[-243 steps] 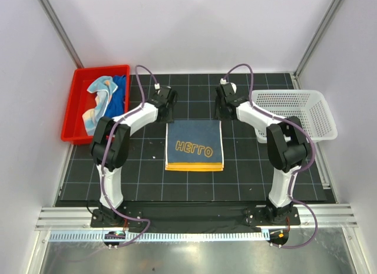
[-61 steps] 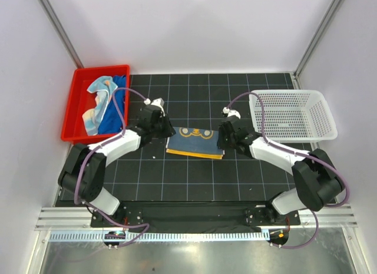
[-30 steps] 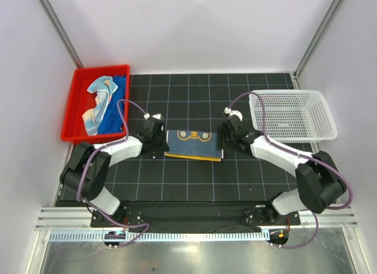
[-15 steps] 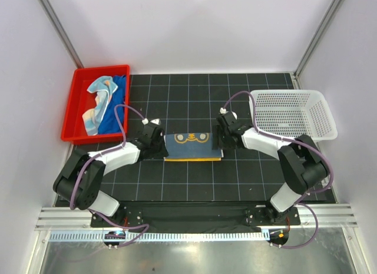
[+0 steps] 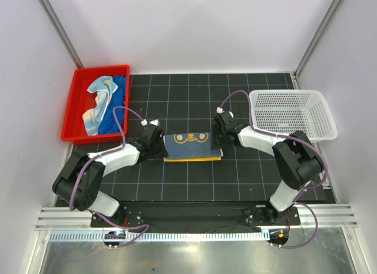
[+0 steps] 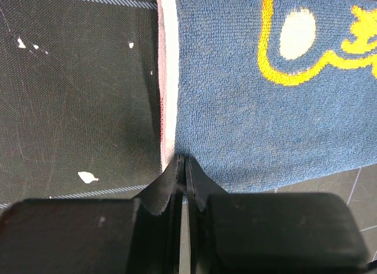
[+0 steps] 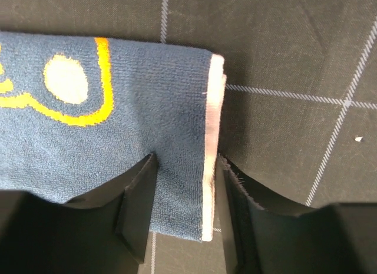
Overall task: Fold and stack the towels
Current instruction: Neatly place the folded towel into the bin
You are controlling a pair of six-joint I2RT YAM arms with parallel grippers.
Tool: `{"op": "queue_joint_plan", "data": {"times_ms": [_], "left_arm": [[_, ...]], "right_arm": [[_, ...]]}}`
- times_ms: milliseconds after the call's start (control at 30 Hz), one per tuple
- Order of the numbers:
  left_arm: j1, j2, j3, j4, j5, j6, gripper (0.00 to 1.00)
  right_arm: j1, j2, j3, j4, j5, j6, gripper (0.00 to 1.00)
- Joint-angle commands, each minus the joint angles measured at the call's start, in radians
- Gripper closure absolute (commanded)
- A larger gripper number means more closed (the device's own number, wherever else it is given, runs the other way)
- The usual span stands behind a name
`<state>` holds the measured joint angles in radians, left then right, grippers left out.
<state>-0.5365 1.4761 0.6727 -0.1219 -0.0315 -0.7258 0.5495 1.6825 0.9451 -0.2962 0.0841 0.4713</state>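
Navy folded towel [image 5: 192, 145] lies long axis left-right, left gripper [image 6: 182, 163] pinching its end, right gripper [image 7: 184, 162] spread.

A folded towel [image 5: 192, 145] lies mid-worktop [image 5: 235, 180], the left gripper [image 5: 160, 146] at its left end and the right gripper [image 5: 218, 138] at its right. Far left stands a tray [image 5: 103, 68] (more towels [image 5: 101, 103] in it); far right, a basket [image 5: 293, 115].
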Motion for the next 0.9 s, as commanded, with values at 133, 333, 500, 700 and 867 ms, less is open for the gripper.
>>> {"op": "queue_joint_plan", "data": {"times_ms": [133,333,500,700,867], "left_arm": [[-0.011,-0.030,-0.025,0.013,-0.021,-0.017,0.91],[-0.014,-0.072,-0.009,-0.002,-0.008,-0.032,0.84],[-0.014,-0.167,0.033,-0.088,-0.060,-0.043,0.70],[-0.025,-0.295,0.077,-0.171,-0.073,-0.035,0.69],[-0.062,-0.417,0.105,-0.268,-0.042,-0.021,0.68]], "right_arm": [[0.021,0.014,0.009,-0.018,0.003,-0.008,0.65],[0.055,0.011,0.029,-0.098,0.089,-0.037,0.99],[0.070,-0.030,0.087,-0.193,0.192,-0.080,0.99],[0.070,-0.050,0.188,-0.282,0.322,-0.131,0.99],[0.070,-0.009,0.320,-0.357,0.477,-0.203,0.99]]}}
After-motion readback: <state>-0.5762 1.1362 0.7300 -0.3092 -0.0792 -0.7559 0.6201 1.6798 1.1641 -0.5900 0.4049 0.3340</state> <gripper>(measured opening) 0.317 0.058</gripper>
